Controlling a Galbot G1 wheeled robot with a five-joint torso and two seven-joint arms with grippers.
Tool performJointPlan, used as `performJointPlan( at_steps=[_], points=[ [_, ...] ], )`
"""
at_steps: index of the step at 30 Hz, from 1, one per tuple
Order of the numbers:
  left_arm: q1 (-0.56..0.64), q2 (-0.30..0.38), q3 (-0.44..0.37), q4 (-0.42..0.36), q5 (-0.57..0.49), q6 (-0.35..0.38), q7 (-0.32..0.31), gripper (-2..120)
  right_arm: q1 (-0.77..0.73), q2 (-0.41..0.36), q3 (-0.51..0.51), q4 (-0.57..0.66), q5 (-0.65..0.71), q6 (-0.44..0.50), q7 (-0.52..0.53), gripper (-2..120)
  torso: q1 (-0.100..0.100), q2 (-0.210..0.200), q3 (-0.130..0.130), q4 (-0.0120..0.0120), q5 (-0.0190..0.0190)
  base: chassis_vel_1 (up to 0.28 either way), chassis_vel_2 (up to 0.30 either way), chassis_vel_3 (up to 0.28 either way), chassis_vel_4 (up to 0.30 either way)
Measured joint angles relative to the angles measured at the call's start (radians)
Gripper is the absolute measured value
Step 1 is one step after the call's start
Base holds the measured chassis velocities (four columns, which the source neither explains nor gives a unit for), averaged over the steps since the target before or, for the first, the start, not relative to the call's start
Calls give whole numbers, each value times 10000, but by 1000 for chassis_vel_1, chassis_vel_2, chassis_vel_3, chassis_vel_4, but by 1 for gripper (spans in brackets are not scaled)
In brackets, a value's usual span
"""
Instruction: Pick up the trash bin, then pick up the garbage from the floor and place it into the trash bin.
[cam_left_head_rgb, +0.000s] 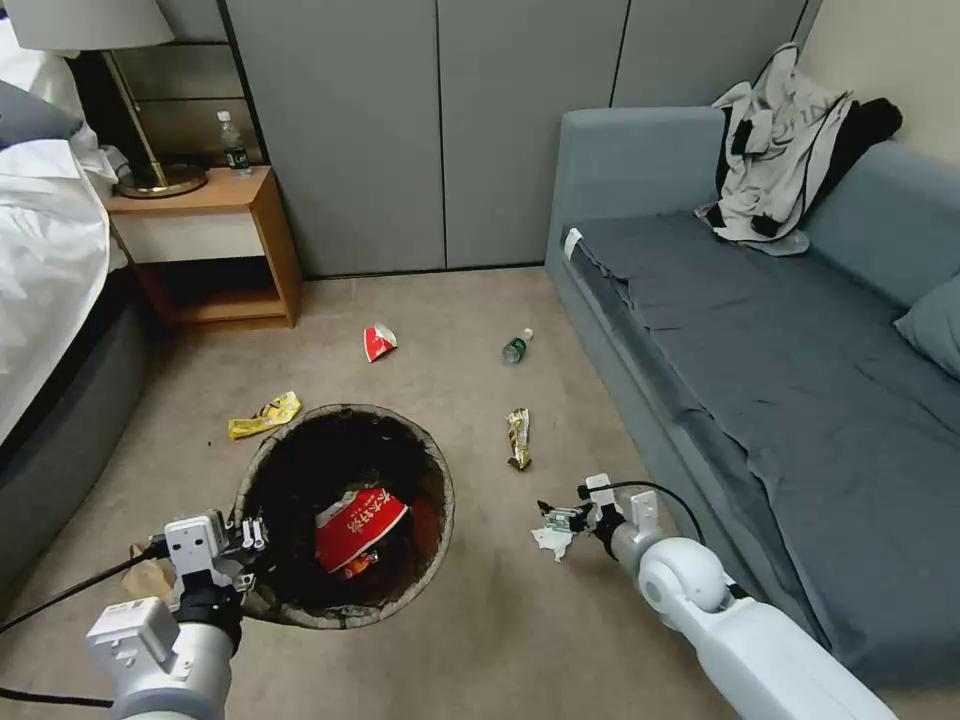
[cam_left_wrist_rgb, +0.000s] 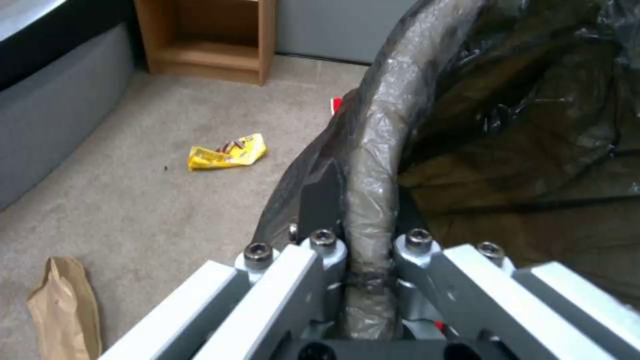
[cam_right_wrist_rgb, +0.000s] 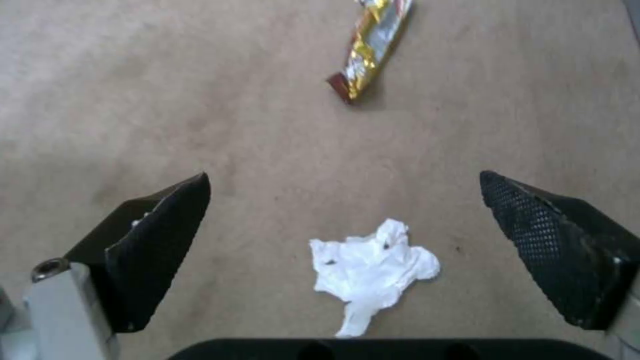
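The trash bin (cam_left_head_rgb: 441, 466), lined with a dark bag, hangs tilted above the carpet, and my left gripper (cam_left_head_rgb: 250, 545) is shut on its rim (cam_left_wrist_rgb: 390, 110). A red-and-white carton (cam_left_head_rgb: 360, 528) lies inside it. My right gripper (cam_left_head_rgb: 556, 520) hangs open just over a white tissue (cam_right_wrist_rgb: 370, 267) on the floor, one finger on each side of it (cam_right_wrist_rgb: 343, 176). More garbage lies around: a yellow wrapper (cam_left_head_rgb: 264, 414) (cam_left_wrist_rgb: 227, 151), a red-and-white carton (cam_left_head_rgb: 379, 342), a small bottle (cam_left_head_rgb: 516, 347), a gold wrapper (cam_left_head_rgb: 518, 438) (cam_right_wrist_rgb: 370, 47) and a brown paper bag (cam_left_head_rgb: 150, 575) (cam_left_wrist_rgb: 63, 305).
A grey sofa (cam_left_head_rgb: 760, 380) with clothes on its back runs along the right. A wooden nightstand (cam_left_head_rgb: 215, 250) holding a lamp and a bottle stands at the back left, next to a bed (cam_left_head_rgb: 40, 290). Grey cabinet doors close off the back.
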Motion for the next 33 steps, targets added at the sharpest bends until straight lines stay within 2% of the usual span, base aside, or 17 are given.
performJointPlan(
  at_steps=[8, 16, 33],
  points=[
    [-4, -31, -81, 0, 7, -2, 117, 3, 364, 482, -102, -1270, -240, 132, -5, 100, 0, 0, 0, 0, 0, 0, 0, 0, 0],
    [-16, -48, -95, 0, 8, -41, 170, 3, 519, 636, -89, -1762, -312, 186, -32, 100, 0, 0, -1, -1, 0, 0, 0, 0, 0],
    [-24, -129, -95, 0, 2, -123, 224, 3, 1068, 1562, -143, -3714, -1299, 566, -244, 100, 0, 0, -1, 0, -1, 0, 0, 0, 0]
  ],
)
